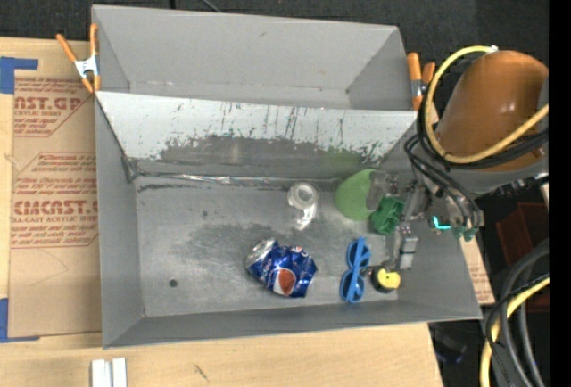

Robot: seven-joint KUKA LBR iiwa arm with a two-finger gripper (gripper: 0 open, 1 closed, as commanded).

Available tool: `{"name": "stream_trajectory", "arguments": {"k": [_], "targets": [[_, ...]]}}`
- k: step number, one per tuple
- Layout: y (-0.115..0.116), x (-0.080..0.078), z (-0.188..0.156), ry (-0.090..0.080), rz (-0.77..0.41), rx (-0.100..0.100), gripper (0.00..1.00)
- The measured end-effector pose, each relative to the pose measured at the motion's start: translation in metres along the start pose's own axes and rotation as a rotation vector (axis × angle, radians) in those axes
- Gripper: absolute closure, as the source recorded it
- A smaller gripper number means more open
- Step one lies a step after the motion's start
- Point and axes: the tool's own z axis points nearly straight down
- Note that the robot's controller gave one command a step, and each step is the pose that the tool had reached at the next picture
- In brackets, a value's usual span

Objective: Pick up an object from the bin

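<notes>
Crushed blue cola can (282, 268): lies on the floor of the bin (178, 242), low and near the middle, badly dented, red-and-white logo facing up. Clear plastic piece (302, 201): above the can and apart from it, kind not determinable. Blue spectacle-shaped item (355, 269): right of the can, close but not touching, long axis running up and down the view. Pale green round item (354, 194): right of the clear piece, near it. Pale wooden bench (268, 358): visible along the lower edge.
</notes>
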Motion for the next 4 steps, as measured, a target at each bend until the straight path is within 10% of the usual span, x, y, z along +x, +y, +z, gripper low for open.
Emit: {"name": "stream_trajectory", "arguments": {"k": [1, 2, 3, 4], "targets": [[-0.007, 0.006, 0.141, -0.004, -0.302, 0.0, 0.0], [-0.007, 0.005, 0.139, -0.006, -0.301, 0.001, 1.0], [-0.032, -0.034, -0.015, -0.017, -0.298, 0.005, 1.0], [-0.019, -0.054, 0.123, -0.001, -0.133, -0.002, 1.0]]}}
